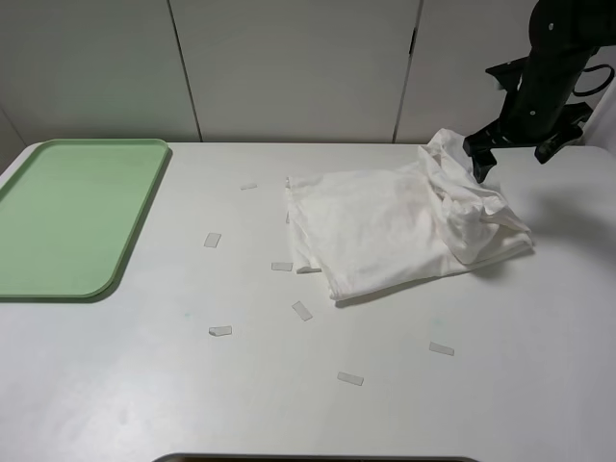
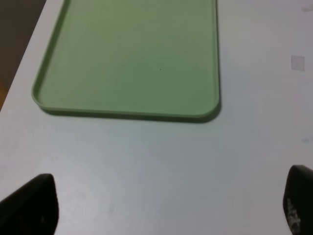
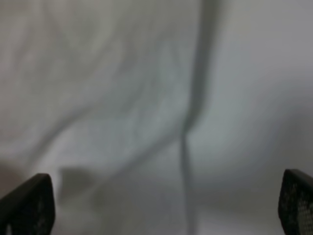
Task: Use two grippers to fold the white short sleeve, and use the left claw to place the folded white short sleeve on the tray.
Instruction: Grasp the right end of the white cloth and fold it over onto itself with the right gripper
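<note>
White short sleeve [image 1: 385, 226], long axis sideways, crumpled end beside right tool [image 1: 515, 154]

The right arm [image 1: 551, 67] is matte black and angular, with a small pale dot [image 1: 551, 27] on its upper housing and a thin black cable [image 1: 599, 79] looping off its side. The right claw [image 1: 512, 159] has two dark, tapered fingers; seen close, its pads [image 3: 29, 205] carry a fine dotted texture. The left claw [image 2: 161, 205] has blunt black fingertips [image 2: 29, 208], one with faint pale markings.

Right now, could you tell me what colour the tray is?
The tray is pale green; left wrist view.
</note>
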